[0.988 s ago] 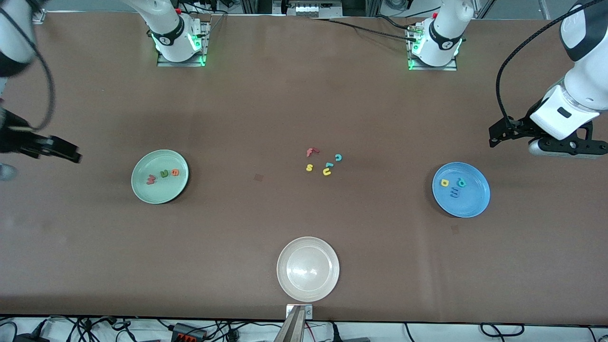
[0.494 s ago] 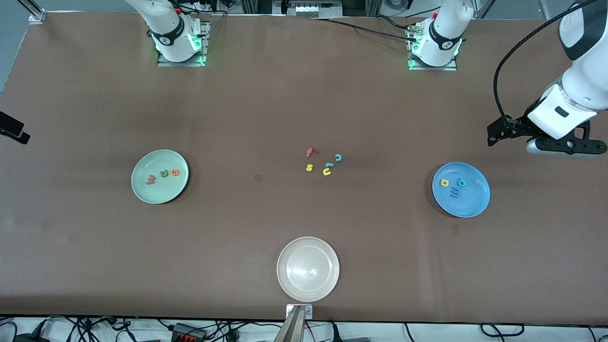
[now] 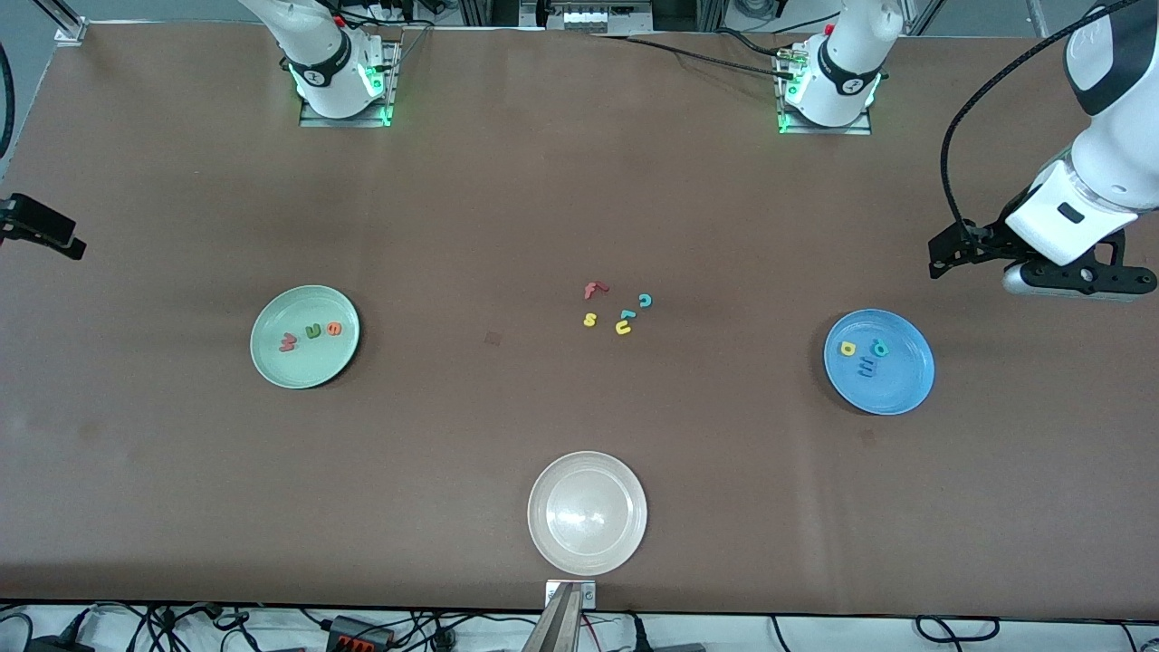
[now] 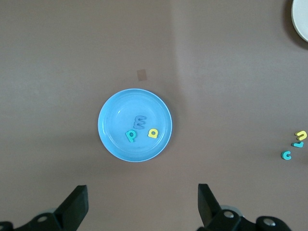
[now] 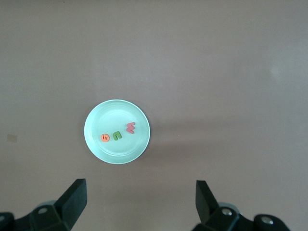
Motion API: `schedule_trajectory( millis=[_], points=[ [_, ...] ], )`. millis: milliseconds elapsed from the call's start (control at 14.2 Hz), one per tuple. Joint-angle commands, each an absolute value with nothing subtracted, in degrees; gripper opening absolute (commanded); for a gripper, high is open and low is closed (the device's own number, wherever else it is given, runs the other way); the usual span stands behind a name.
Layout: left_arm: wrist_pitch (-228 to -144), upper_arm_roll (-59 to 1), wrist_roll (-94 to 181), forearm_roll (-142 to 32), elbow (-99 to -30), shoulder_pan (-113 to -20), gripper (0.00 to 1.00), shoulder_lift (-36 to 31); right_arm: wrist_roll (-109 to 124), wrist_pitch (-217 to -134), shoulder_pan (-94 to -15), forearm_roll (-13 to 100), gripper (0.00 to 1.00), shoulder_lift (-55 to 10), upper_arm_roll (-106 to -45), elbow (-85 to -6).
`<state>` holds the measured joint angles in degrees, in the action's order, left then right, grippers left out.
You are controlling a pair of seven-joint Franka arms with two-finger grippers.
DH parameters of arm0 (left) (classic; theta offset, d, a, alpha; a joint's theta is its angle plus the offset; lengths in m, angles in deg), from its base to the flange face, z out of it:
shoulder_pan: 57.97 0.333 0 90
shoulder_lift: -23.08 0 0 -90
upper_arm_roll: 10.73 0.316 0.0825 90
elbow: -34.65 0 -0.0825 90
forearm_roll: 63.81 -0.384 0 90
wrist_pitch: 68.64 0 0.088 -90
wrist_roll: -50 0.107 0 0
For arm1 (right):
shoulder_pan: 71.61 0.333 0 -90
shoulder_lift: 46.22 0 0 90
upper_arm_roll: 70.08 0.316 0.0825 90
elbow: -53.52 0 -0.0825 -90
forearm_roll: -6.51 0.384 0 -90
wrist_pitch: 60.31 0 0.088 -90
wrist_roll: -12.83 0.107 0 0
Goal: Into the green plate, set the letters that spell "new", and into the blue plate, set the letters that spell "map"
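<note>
The green plate (image 3: 308, 367) (image 5: 110, 151) lies toward the right arm's end of the table. In it are the salmon-red w (image 3: 288, 341) (image 5: 130, 128), the dark green n (image 3: 313, 330) (image 5: 117, 135) and the orange e (image 3: 334, 329) (image 5: 105, 137). The blue plate (image 3: 896, 389) (image 4: 120, 110) lies toward the left arm's end. It holds the yellow a (image 3: 848, 348) (image 4: 153, 133), the teal p (image 3: 879, 347) (image 4: 131, 136) and the blue m (image 3: 867, 367) (image 4: 140, 121). My left gripper (image 3: 943, 258) (image 4: 142, 204) hangs open and empty over bare table beside the blue plate. My right gripper (image 3: 41, 231) (image 5: 139, 199) is open and empty over the table's end.
A whitish-beige plate (image 3: 587, 548) (image 4: 301, 19) sits empty near the front edge at mid-table. Loose letters lie together in the middle: a red f (image 3: 593, 290), a teal c (image 3: 645, 300) (image 4: 287, 155), a yellow s (image 3: 589, 319), a yellow u (image 3: 623, 328).
The right arm has pulled away from beside the green plate toward its end of the table. The left arm has shifted slightly. No letter has moved.
</note>
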<state>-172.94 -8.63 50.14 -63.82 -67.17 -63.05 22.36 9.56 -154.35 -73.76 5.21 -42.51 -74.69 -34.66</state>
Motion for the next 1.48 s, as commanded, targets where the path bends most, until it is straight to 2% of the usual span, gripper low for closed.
schedule_trajectory(
  millis=[0, 1412],
  points=[
    [-171.74, -9.5, 49.91, -63.54, -66.25, -62.19, 1.0, 22.29, 9.75, -156.46, -74.86, 4.23, 1.0, -47.1, -73.16, -40.26],
    [-171.39, -9.59, 49.91, -63.54, -66.25, -62.28, 1.0, 22.38, 9.75, -156.2, -75.39, 4.05, 1.0, -46.05, -73.42, -40.09]
  ],
)
